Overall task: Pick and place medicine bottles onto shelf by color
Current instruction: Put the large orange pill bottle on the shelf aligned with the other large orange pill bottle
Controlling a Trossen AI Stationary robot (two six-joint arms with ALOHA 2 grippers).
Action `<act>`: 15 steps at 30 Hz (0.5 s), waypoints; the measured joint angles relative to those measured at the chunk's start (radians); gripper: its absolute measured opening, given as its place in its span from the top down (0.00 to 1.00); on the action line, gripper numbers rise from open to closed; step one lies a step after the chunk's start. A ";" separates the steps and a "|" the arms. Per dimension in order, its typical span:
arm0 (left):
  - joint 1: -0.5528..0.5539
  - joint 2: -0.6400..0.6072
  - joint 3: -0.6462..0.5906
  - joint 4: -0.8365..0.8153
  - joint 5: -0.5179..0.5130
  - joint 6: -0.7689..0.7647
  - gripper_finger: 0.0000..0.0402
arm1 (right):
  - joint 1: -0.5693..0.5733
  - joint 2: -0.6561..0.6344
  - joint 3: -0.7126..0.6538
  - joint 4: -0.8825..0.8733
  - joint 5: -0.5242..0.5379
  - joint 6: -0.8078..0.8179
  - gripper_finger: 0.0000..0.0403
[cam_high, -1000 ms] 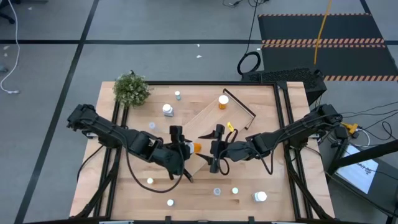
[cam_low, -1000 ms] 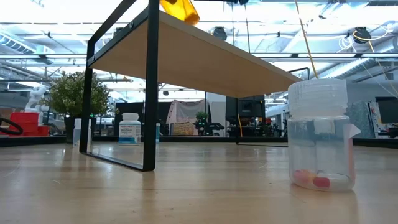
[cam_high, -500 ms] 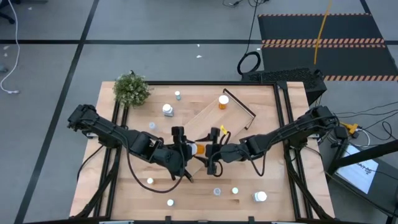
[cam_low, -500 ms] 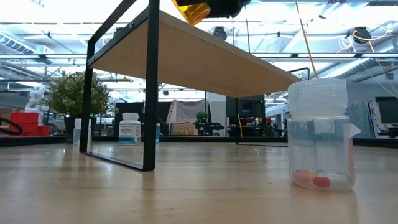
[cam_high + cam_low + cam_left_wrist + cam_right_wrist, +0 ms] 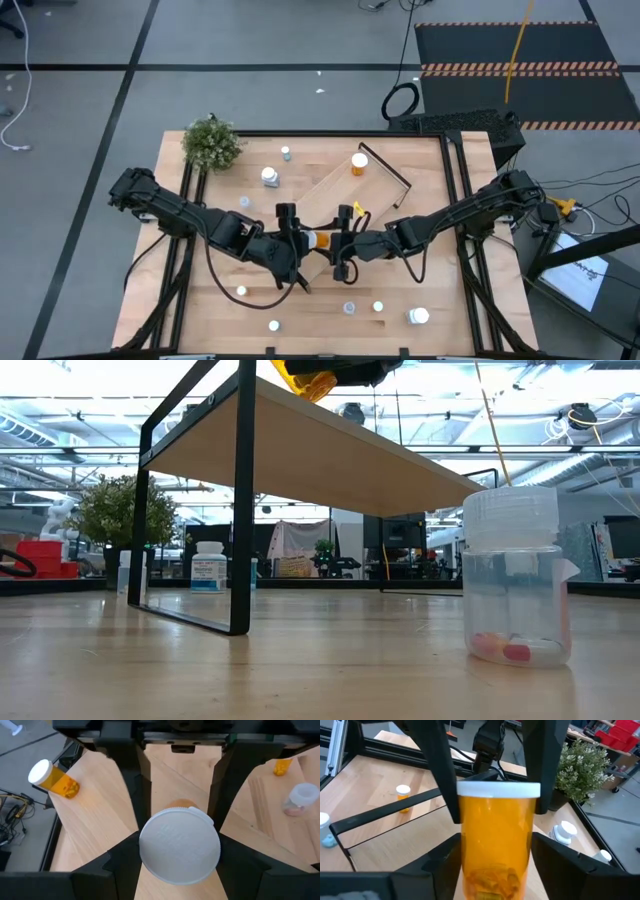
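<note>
Robotics lab: taped grey floor (image 5: pixel 90 70), cables (image 5: pixel 400 100).

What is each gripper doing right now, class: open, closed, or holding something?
Left gripper: closed on the orange bottle, at its capped end.
Right gripper: closed on the same orange bottle, above the shelf.

Grey floor (image 5: pixel 90 60) — black hazard-striped mat (image 5: pixel 520 50).

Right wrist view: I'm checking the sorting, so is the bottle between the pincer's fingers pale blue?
No, the bottle between the right pincer fingers has a clear orange body under a white cap.
</note>
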 joint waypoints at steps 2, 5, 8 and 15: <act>0.000 0.000 0.000 0.000 -0.001 0.000 0.44 | 0.000 0.000 0.000 0.000 0.000 -0.004 0.49; 0.000 0.000 0.000 0.000 -0.002 0.000 0.44 | 0.000 0.000 0.000 -0.001 -0.001 -0.004 0.52; -0.002 0.000 0.000 0.000 -0.002 0.003 0.44 | 0.000 0.000 0.000 -0.001 0.000 -0.005 0.53; -0.025 0.000 -0.001 0.018 -0.015 0.015 0.34 | 0.001 0.000 0.000 -0.001 -0.004 -0.012 0.52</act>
